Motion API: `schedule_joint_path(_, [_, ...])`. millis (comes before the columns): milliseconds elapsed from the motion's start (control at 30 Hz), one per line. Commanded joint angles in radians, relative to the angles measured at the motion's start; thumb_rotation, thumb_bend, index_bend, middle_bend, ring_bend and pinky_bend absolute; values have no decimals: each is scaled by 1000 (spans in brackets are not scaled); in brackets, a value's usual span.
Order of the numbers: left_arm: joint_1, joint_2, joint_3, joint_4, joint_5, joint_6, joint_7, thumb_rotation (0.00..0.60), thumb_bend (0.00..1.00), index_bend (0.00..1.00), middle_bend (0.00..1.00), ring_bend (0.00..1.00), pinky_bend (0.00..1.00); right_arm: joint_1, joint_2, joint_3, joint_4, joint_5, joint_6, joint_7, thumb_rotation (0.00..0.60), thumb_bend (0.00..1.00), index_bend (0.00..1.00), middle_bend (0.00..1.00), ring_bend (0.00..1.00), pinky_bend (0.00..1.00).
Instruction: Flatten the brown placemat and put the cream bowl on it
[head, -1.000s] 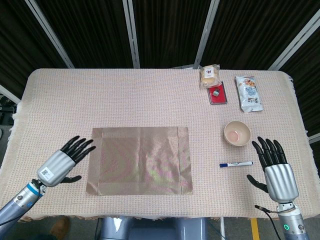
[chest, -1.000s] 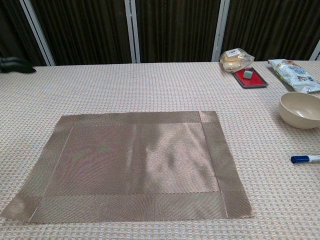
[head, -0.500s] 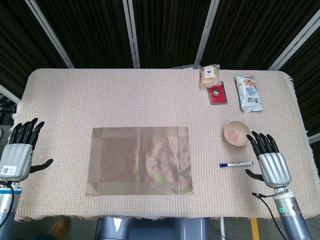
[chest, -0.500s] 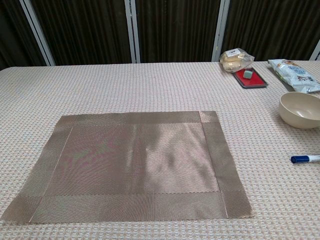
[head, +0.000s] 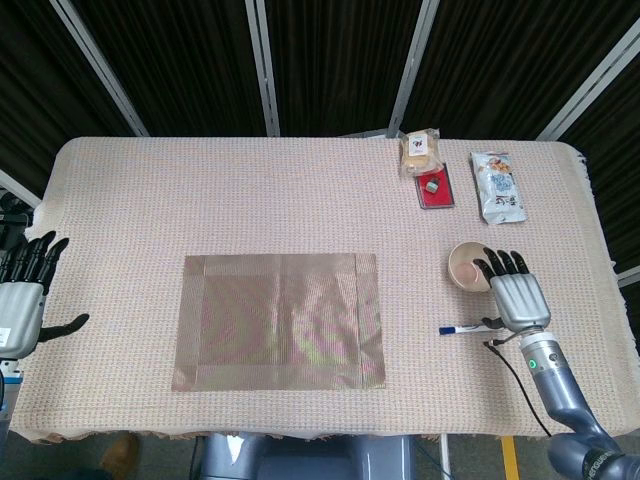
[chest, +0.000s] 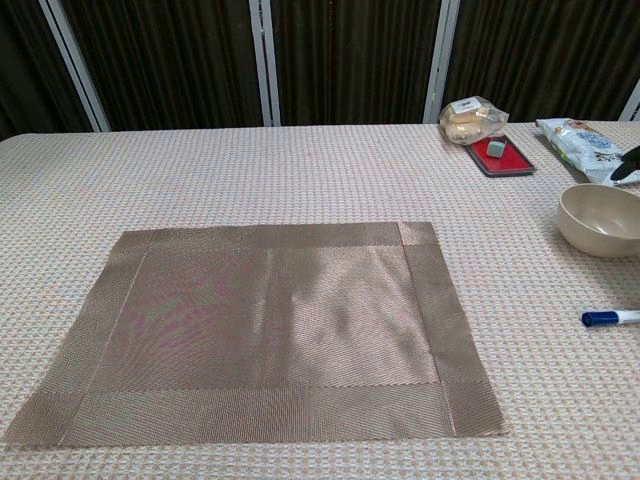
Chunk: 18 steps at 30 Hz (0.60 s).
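Note:
The brown placemat (head: 279, 321) (chest: 265, 330) lies flat in the front middle of the table. The cream bowl (head: 465, 267) (chest: 599, 219) stands upright to its right, off the mat. My right hand (head: 515, 295) is open with its fingers reaching over the bowl's right rim, holding nothing; a dark fingertip (chest: 630, 168) shows at the chest view's right edge. My left hand (head: 22, 295) is open at the table's left edge, well away from the mat, and shows only in the head view.
A blue-capped marker (head: 468, 328) (chest: 610, 318) lies just in front of the bowl, beside my right hand. At the back right are a bagged bun (head: 420, 150), a red tray (head: 435, 190) holding a small green block, and a snack packet (head: 497, 186).
My right hand moved forward from the front edge to the bowl's rim. My left hand withdrew from beside the mat to the table's left edge. Mat and bowl stayed put.

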Motion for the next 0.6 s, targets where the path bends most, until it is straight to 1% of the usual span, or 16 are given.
schedule_joint_path(33, [3, 1, -5, 2, 1, -1, -1, 600, 0, 0, 0, 0, 0, 29, -40, 6, 41, 45, -15, -39, 600, 0, 152, 0, 0, 0])
schedule_joint_path(200, [9, 3, -17, 4, -3, -7, -7, 600, 0, 0, 0, 0, 0, 52, -71, 6, 89, 102, -28, -63, 600, 0, 181, 0, 0, 0])
schedule_joint_path(367, [12, 6, -28, 7, -11, -18, -16, 600, 0, 0, 0, 0, 0, 69, -95, 8, 136, 132, -34, -60, 600, 0, 227, 0, 0, 0])
schedule_joint_path(467, [13, 6, -33, 6, -11, -22, -17, 600, 0, 0, 0, 0, 0, 74, -106, 6, 157, 130, -36, -47, 600, 0, 215, 0, 0, 0])
schedule_joint_path(567, [13, 4, -35, 7, -8, -24, -15, 600, 0, 0, 0, 0, 0, 81, -121, 2, 188, 119, -38, -31, 600, 1, 243, 0, 0, 0])
schedule_joint_path(600, [14, 3, -36, 7, -7, -26, -14, 600, 0, 0, 0, 0, 0, 87, -136, 0, 213, 115, -46, -20, 600, 13, 261, 0, 0, 0])
